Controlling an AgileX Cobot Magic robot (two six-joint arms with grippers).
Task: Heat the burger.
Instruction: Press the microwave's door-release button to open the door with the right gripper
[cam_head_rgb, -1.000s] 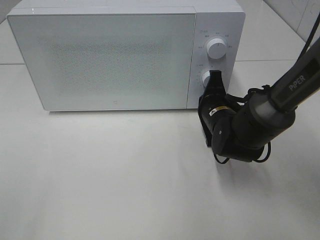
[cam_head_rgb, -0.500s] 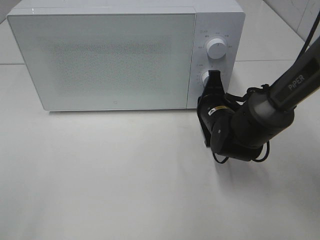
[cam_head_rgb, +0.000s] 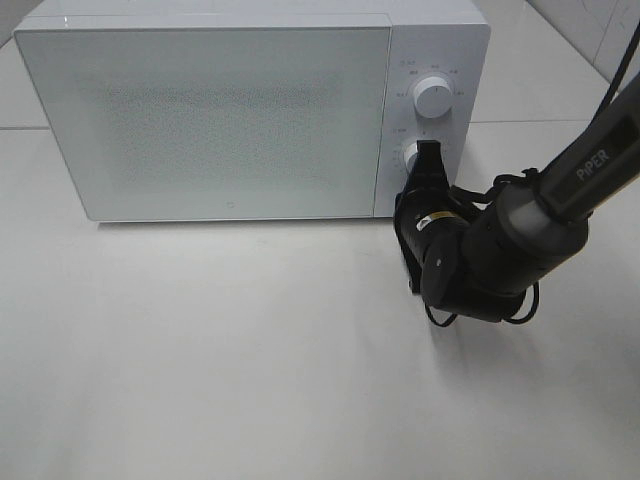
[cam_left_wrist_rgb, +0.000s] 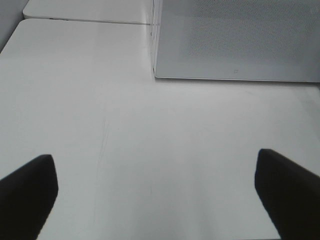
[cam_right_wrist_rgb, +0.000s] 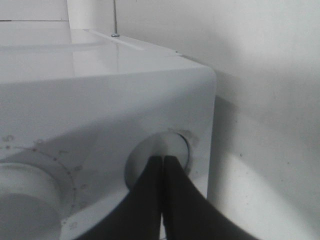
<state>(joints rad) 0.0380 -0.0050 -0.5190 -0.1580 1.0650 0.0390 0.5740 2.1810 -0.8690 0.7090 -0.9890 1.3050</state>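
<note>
White tabletop (cam_head_rgb: 250, 380) holds closed microwave (cam_head_rgb: 200, 110); right jaws pinched together at lower dial (cam_head_rgb: 408, 155).

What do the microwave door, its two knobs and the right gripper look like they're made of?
The microwave door is white with a fine dot mesh, probably glass or glossy plastic, going by its faint sheen. The upper knob and lower knob are smooth white, likely plastic. The right gripper is matte black, plastic or rubber; no glint shows.
</note>
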